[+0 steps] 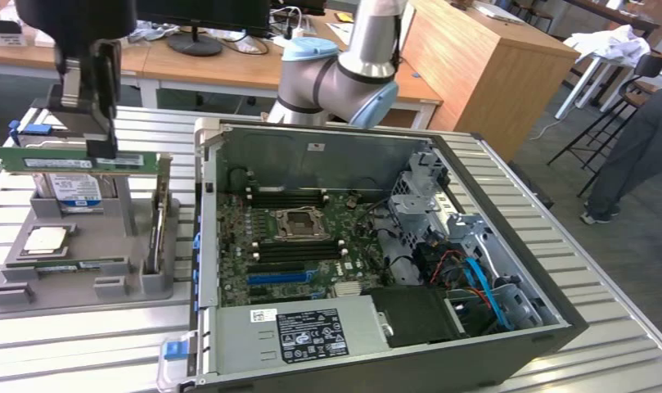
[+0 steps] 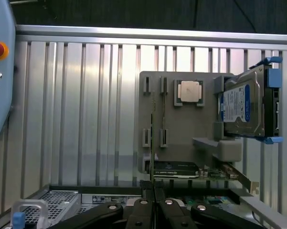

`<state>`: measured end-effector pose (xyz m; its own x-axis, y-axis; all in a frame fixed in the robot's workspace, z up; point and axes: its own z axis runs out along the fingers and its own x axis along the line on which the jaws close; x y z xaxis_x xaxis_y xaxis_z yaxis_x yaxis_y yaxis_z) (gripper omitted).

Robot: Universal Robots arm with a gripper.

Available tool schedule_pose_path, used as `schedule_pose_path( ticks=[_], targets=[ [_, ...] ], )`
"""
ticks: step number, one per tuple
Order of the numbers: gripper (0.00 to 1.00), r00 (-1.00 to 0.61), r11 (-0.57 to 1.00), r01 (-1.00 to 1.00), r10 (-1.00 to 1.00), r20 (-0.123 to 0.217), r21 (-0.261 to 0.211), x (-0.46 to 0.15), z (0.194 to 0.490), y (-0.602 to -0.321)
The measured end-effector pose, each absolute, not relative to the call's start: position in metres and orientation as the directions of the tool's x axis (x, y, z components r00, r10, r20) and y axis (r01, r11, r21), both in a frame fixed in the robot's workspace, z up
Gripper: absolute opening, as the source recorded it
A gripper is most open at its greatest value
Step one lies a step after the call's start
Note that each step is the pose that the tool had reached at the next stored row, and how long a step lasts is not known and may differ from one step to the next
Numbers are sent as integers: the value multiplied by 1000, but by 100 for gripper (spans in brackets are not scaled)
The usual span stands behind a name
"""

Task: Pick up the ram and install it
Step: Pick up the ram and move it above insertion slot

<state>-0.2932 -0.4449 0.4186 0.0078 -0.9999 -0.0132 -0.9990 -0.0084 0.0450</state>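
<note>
The ram (image 1: 30, 158), a long, thin green circuit-board stick with a pale label, is clamped flat-sided between the fingers of my black gripper (image 1: 87, 146). It hangs level in the air with both ends jutting out past the pads. In the wrist view the gripper (image 2: 154, 195) has its jaws pressed together with barely a sliver between them.

In the exterior view, at six o'clock from my fingertips, sits the grey plastic parts tray (image 1: 9, 299). A blue-labelled silver hard drive (image 1: 74, 190) stands in it just under the stick. A square silver-topped processor (image 1: 47, 239) lies lower down, and a second green stick (image 1: 74, 267) lies below that. At five o'clock a tall expansion card (image 1: 156, 217) stands on edge. Further out, at about four o'clock, the open black computer case (image 1: 549, 327) lies on the slatted metal table (image 1: 47, 352). Its green motherboard (image 1: 243, 246) faces up, with black memory slots (image 1: 292, 196) beside the processor socket (image 1: 300, 221).

The risks, as I judge them:
- **Grip:** It covers a short stretch of a thin board, so the stick could pivot or slide between the pads when I swing.
- **Clearance:** One end of the stick hangs near the top of the expansion card and could clip it.
- **Slots:** They are narrow, so a tilted or reversed stick would jam on the key.
- **Pressing:** Pushing down while crooked could flex the board or the slot.
</note>
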Motion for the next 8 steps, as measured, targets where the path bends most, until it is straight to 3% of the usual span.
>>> schedule_pose_path(
  ticks=[8],
  targets=[
    [12,8,-8,-999,-1000,-13,45,-269,419,-445]
  ],
)
